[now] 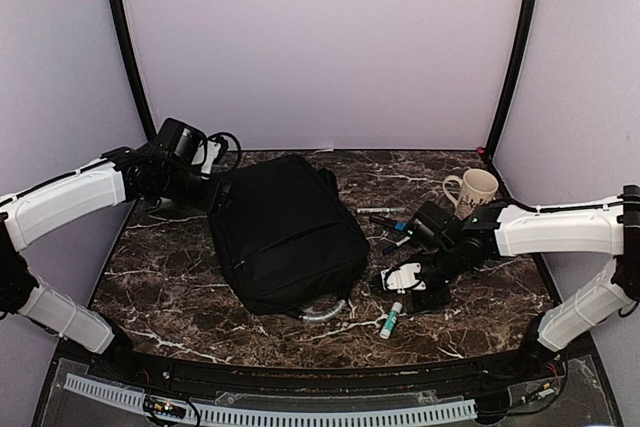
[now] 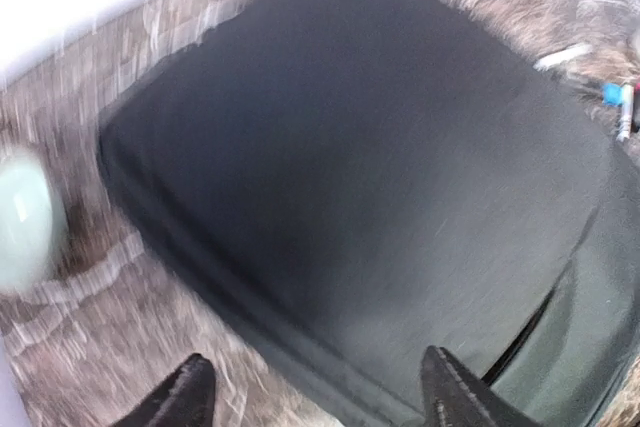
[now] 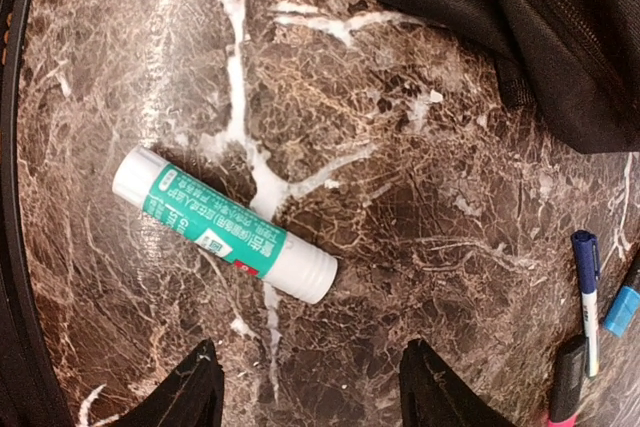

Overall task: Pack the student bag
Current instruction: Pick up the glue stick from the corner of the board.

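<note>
Left fingers (image 2: 190, 392) spread apart, nothing held, hanging over the far left side of the bag (image 1: 285, 232). Right fingers (image 3: 195, 387) spread apart too, nothing held, hanging right above a glue stick (image 3: 225, 225), not touching it.

Big dark marble tabletop (image 1: 160, 287) under it all. Bag lying flat in the middle of it, a bit to the left, between both arms. Black, soft cloth. Likely floppy: would sag and fold if picked up by one corner. Looks flat, so probably light. Not slippery, not easy to break. Best spots to grab, at a guess: the pale grey loop (image 1: 325, 312) at the near end for lifting, or the zip for opening up. Zip open or shut? Hard to tell.

Counting, big to small:
- One bag.
- One pale mug (image 1: 472, 190) at the far right, well apart from the bag.
- One glue stick, white and green, near the bag's near right corner.
- At least three pens (image 3: 587, 287) just right of the bag; small and hard to count, so maybe more.
</note>
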### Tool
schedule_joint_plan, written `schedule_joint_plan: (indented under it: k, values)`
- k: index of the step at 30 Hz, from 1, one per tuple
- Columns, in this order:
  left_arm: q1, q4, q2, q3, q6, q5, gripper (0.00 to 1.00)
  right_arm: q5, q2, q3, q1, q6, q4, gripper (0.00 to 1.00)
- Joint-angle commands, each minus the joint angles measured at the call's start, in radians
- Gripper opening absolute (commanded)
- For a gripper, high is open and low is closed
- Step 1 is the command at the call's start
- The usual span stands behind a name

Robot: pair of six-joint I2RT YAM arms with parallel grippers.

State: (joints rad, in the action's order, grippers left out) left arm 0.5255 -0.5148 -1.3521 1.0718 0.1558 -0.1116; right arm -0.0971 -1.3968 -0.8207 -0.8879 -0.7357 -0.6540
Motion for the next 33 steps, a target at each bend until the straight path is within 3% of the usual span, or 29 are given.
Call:
schedule_joint_plan:
  k: [1,9,13,18,28,30,33]
  values:
    - [0.036,0.07,-0.026,0.125,-0.227,0.128,0.75,0.027,-0.035,-0.047,-0.033,-0.093,-0.019,0.6]
    - [0.077,0.212,-0.212,0.315,-0.221,0.242,0.69,0.096,-0.15,-0.118,-0.147,-0.148,-0.042,0.55]
    - [0.08,0.316,-0.225,0.261,-0.262,0.232,0.69,0.123,-0.186,-0.133,-0.188,-0.147,-0.064,0.52]
    - [0.079,0.447,-0.149,0.081,-0.288,0.193,0.7,0.159,-0.223,-0.131,-0.209,-0.16,-0.093,0.47]
    - [0.08,0.448,-0.099,0.066,-0.267,0.235,0.7,0.159,-0.284,-0.172,-0.21,-0.123,-0.115,0.28]
    - [0.08,0.444,-0.101,0.068,-0.265,0.24,0.7,0.153,-0.291,-0.179,-0.21,-0.11,-0.123,0.27]
    - [0.08,0.44,-0.104,0.071,-0.262,0.243,0.7,0.128,-0.293,-0.181,-0.21,-0.083,-0.124,0.35]
